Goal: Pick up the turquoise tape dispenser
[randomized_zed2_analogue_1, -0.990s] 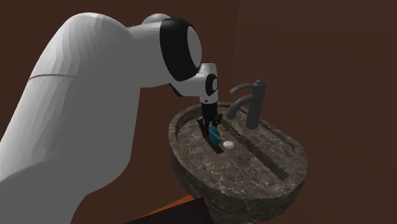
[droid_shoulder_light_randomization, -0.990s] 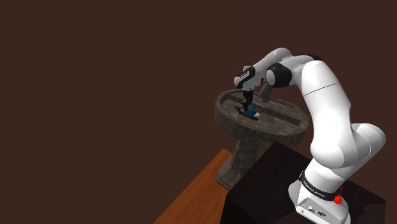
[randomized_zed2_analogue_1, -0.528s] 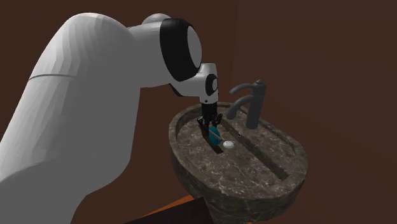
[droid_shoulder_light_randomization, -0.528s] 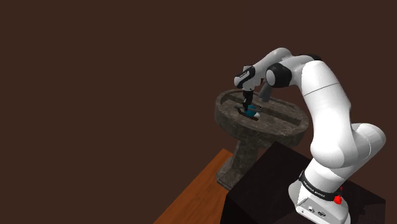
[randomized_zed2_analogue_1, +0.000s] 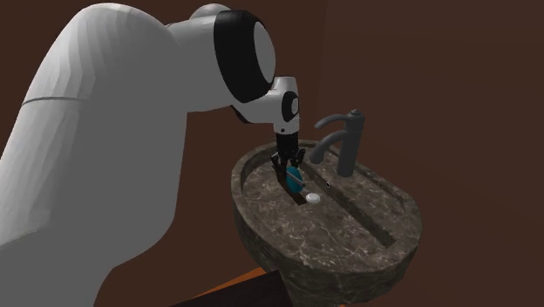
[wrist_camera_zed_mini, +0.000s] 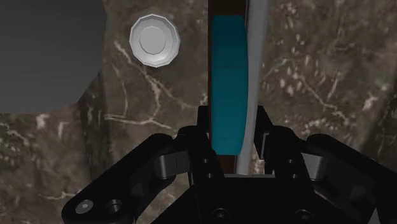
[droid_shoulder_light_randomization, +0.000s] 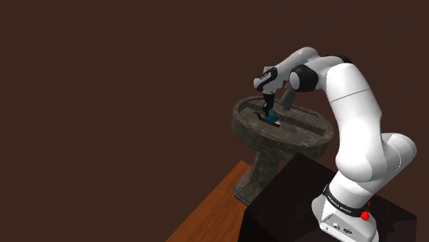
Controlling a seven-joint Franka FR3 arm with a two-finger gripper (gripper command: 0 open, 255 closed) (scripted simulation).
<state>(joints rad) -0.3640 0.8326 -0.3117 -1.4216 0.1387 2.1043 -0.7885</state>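
The turquoise tape dispenser [wrist_camera_zed_mini: 227, 83] is clasped between my black fingers [wrist_camera_zed_mini: 202, 130], held upright just above the bottom of the dark marbled sink [wrist_camera_zed_mini: 318, 76]. In the shoulder view my gripper [droid_shoulder_light_randomization: 269, 112] points down into the sink [droid_shoulder_light_randomization: 275, 142] with the tape dispenser [droid_shoulder_light_randomization: 273, 118] at its tip. From the second exterior view the tape dispenser [randomized_zed2_analogue_1: 295, 180] hangs under the gripper [randomized_zed2_analogue_1: 290, 170], close over the basin floor of the sink [randomized_zed2_analogue_1: 253, 231].
A white round drain [randomized_zed2_analogue_1: 312, 198] lies in the basin beside the dispenser, and the drain [wrist_camera_zed_mini: 154, 41] sits a short way off from the fingers. A grey faucet [randomized_zed2_analogue_1: 343, 139] stands on the sink's back rim. The dark stand [droid_shoulder_light_randomization: 302, 199] and a wooden floor [droid_shoulder_light_randomization: 213, 213] lie below.
The gripper has risen a little, carrying the tape dispenser up off the basin floor. The arm's elbow has lifted with it.
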